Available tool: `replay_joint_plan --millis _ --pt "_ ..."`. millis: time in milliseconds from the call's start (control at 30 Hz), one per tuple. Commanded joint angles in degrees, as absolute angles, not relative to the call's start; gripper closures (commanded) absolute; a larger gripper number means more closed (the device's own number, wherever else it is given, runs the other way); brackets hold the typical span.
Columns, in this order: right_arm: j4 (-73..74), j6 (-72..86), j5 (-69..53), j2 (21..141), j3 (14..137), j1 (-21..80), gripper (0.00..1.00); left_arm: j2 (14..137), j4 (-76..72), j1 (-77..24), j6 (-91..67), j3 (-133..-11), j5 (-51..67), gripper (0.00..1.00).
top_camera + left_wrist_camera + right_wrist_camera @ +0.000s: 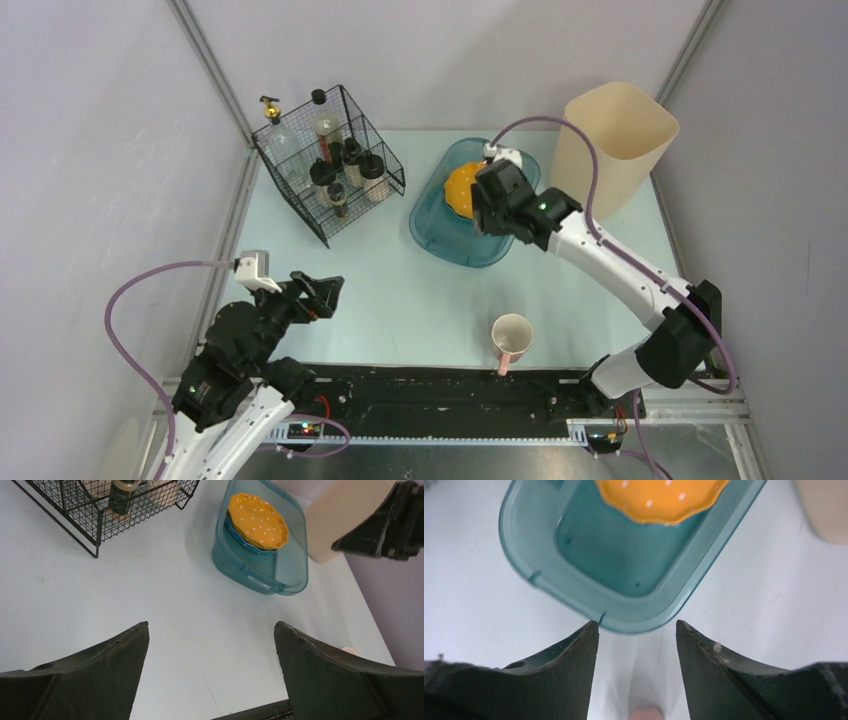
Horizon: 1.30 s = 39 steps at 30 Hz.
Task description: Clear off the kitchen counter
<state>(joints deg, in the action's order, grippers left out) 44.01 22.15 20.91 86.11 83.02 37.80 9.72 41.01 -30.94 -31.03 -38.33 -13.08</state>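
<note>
The kitchen counter [400, 290] is a pale mint-blue tabletop. A cream mug [511, 340] with a pink handle stands on it near the front edge. A teal tub [450, 225] at the back holds an orange dotted plate [460, 185] lying on a blue one. My right gripper [488, 222] hangs open and empty above the tub's near rim; in the right wrist view [636, 624] the tub [624, 555] and the plate [659, 497] lie just beyond its fingertips. My left gripper [328, 293] is open and empty over the front left of the counter, as the left wrist view [212, 625] shows.
A black wire basket [330, 165] with several bottles stands at the back left. A tall beige bin [612, 145] stands at the back right. A black rail [450, 390] runs along the front edge. Grey walls close in the sides.
</note>
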Motion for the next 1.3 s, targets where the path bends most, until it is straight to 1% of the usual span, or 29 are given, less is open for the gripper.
replay_joint_plan --millis 0,200,400,667,967,1133,1267 --pt "46.5 22.14 23.83 82.65 78.91 43.81 0.38 9.6 39.44 -30.58 -30.26 -38.5 -12.31 0.02" --pt "52.42 25.9 26.75 78.17 74.42 54.87 0.38 9.83 39.38 -30.67 -30.18 -38.52 -12.01 0.02" --pt "57.8 33.23 27.92 74.96 69.68 62.44 0.38 9.86 39.31 -30.67 -30.13 -38.49 -12.02 0.02" --pt "64.1 43.43 30.32 73.06 66.77 71.95 0.4 9.92 39.3 -30.67 -30.22 -38.37 -12.21 0.02" --pt "63.59 50.35 30.51 73.04 61.51 76.82 0.43 10.33 39.29 -30.62 -30.28 -38.38 -12.47 0.02" --pt "58.99 51.22 28.57 73.49 58.18 77.13 0.45 10.41 39.3 -30.67 -30.33 -38.41 -12.58 0.02" --pt "55.96 50.66 27.88 75.0 56.99 77.11 0.49 10.58 39.32 -30.61 -30.4 -38.37 -12.71 0.02"
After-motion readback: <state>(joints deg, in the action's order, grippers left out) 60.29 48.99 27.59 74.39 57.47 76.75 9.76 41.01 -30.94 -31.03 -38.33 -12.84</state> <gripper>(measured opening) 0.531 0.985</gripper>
